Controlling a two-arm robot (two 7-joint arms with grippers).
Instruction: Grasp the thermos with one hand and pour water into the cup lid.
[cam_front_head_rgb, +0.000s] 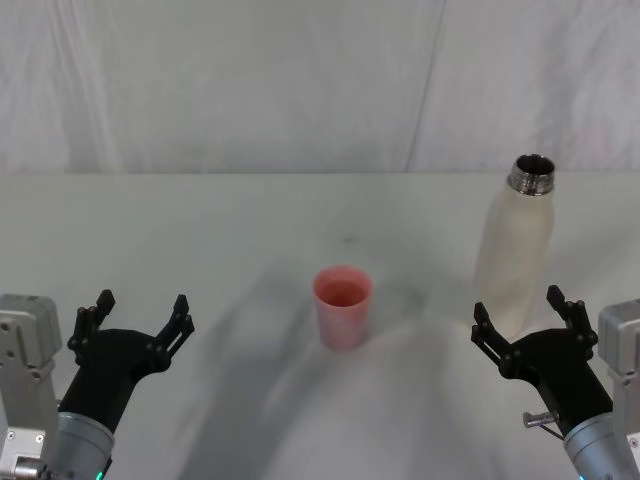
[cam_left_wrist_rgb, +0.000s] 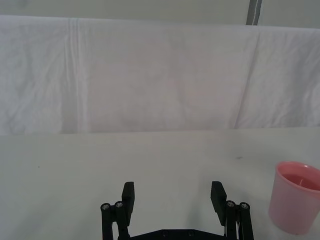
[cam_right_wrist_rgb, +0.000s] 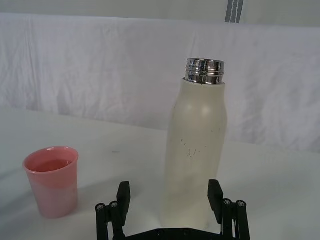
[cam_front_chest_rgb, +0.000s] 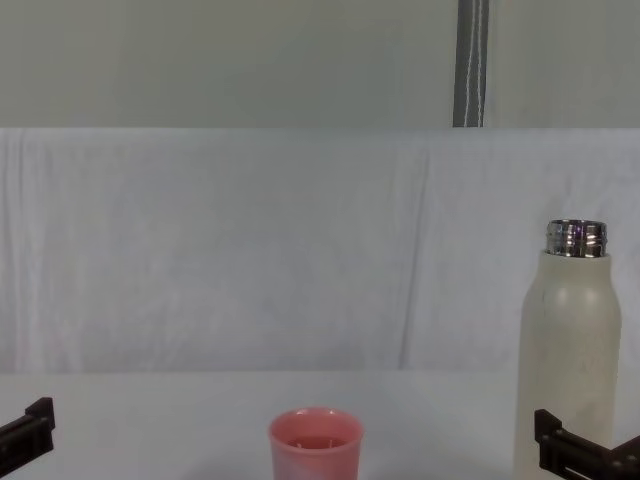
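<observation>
on the white table (cam_front_head_rgb: 200, 230), right side, stands the thermos (cam_front_head_rgb: 514, 262), upright, cap off, steel neck open. right gripper (cam_front_head_rgb: 525, 318) sits just in front of its base, jaws spread wide, bottle lined up between them in the right wrist view but not touching as far as i can tell. nothing held.

cup lid (cam_front_head_rgb: 343, 306) stands upright near table centre, to the left of the thermos, well apart from it. it looks like there is already some liquid in it, pinkish band low in the wall, level hard to judge.

left gripper (cam_front_head_rgb: 131, 320) is low at the left, near the table edge, jaws spread, empty, well apart from the cup. looks parked.

step: looks like pre-grasp, reach on the thermos not closed yet. next move likely calls for the right gripper to advance so the fingers flank the lower body, close firmly on the smooth matte wall, lift, carry over the cup, tilt the neck slowly over the rim. risk: tall bottle tips if bumped.

count: one thermos, one cup lid, two grippers. white cloth backdrop (cam_front_chest_rgb: 250, 250) behind.
</observation>
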